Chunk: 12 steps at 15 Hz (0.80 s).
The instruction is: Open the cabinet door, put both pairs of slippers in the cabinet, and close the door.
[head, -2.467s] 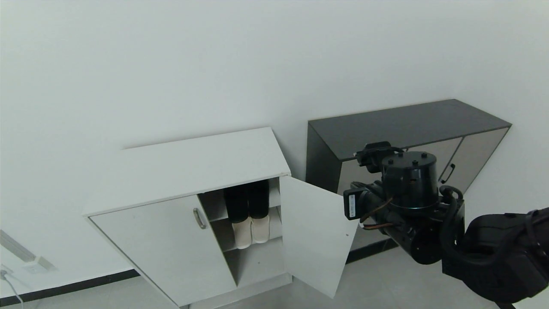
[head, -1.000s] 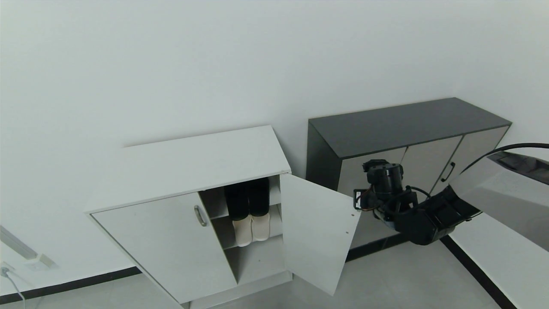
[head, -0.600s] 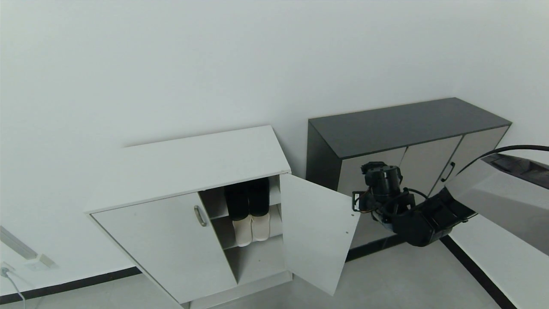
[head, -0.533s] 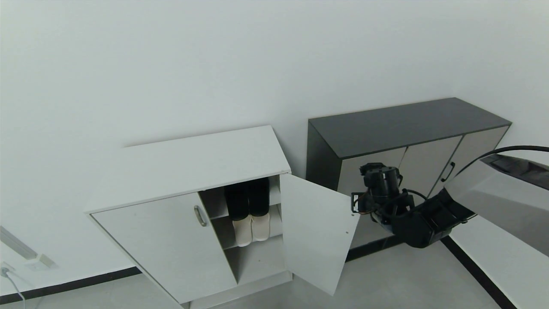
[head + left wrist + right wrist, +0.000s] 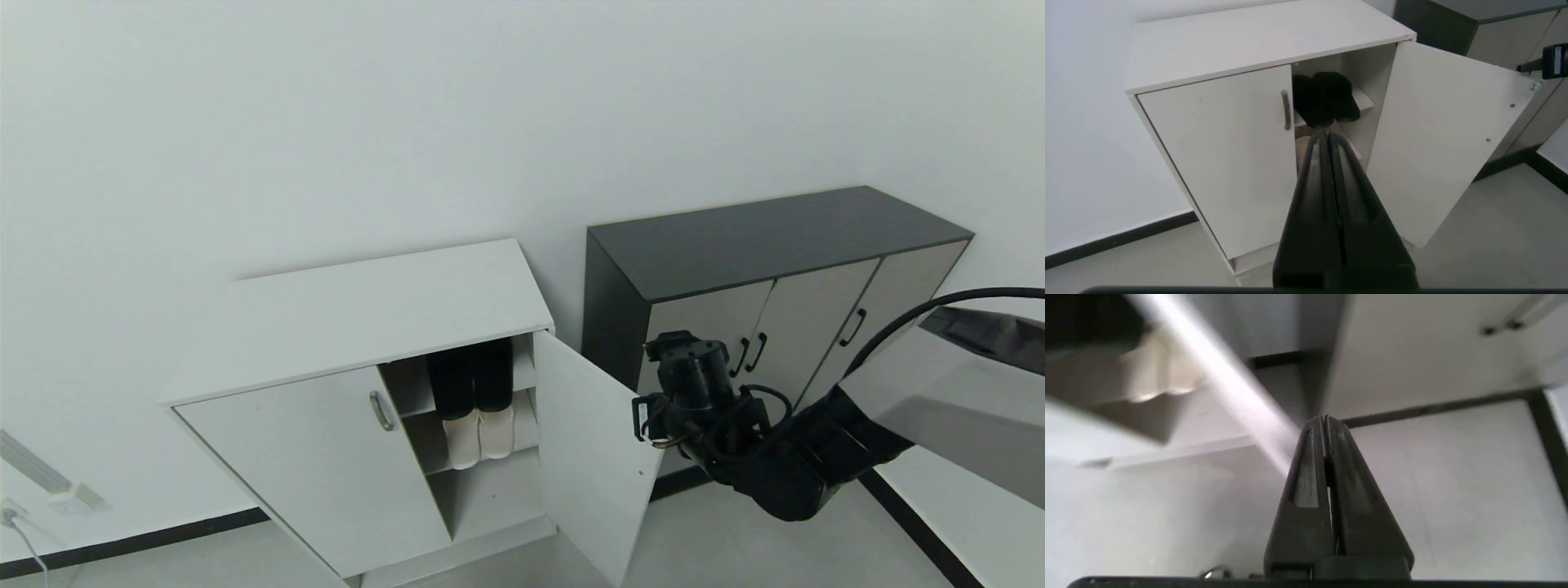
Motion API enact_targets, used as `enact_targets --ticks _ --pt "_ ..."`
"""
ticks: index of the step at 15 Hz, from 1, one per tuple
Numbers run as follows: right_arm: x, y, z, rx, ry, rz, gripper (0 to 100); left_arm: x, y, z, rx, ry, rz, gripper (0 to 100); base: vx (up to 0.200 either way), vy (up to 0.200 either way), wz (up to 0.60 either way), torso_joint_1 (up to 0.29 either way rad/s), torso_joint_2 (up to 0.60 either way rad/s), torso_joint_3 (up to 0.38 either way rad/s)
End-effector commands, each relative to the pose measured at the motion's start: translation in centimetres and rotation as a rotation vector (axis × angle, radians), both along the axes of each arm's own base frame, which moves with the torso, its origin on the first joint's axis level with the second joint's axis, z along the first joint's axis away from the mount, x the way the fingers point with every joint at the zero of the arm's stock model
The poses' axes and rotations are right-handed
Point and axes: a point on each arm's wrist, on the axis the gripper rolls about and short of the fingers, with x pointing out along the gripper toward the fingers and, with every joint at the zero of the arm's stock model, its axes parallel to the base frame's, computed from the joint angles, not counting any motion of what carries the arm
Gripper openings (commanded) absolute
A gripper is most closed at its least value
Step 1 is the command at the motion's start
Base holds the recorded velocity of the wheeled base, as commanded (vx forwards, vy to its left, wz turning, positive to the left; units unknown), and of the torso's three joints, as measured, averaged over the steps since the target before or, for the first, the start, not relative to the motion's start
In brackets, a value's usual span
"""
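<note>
The white cabinet (image 5: 359, 318) has its left door shut and its right door (image 5: 596, 441) standing partly open. Black slippers (image 5: 472, 380) sit on the upper shelf, and white slippers (image 5: 478, 437) on the shelf below. My right arm's wrist (image 5: 690, 392) is against the outer face of the open door, near its free edge. In the right wrist view my right gripper (image 5: 1324, 420) is shut and holds nothing, with the door's edge (image 5: 1208, 367) just beyond it. My left gripper (image 5: 1327, 139) is shut and empty, some way in front of the cabinet (image 5: 1266, 37), facing the black slippers (image 5: 1327, 94).
A dark cabinet (image 5: 767, 237) with shut grey doors stands right of the white one, behind my right arm. The floor (image 5: 735, 547) lies open in front of both. A socket strip and cable (image 5: 65, 498) sit low on the wall at far left.
My right arm has moved left and down against the open door. The door has swung part of the way toward shut. The slippers have not moved.
</note>
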Motion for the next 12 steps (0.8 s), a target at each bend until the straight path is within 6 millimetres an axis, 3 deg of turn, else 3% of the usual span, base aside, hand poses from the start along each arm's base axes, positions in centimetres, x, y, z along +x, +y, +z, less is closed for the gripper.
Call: enact_targets --ticks 1,4,6,12 --pt "-3.1 1.7 2.6 0.041 -0.038 0.076 0 0.0 0.0 0.0 0.000 0.002 -0.001 0 0.000 0.000 0.00 0.000 0.00 0.000" --pt "-4.5 2.0 3.2 0.047 -0.043 0.108 0 0.0 0.0 0.0 0.000 0.002 -0.001 0 0.000 0.000 0.00 0.000 0.00 0.000" --pt "-4.4 2.1 2.9 0.047 -0.044 0.110 0 0.0 0.0 0.0 0.000 0.002 -0.001 0 0.000 0.000 0.00 0.000 0.00 0.000" --pt "-1.6 1.7 -1.6 -0.012 0.028 0.051 0 0.0 0.0 0.0 0.000 0.002 -0.001 0 0.000 0.000 0.00 0.000 0.00 0.000"
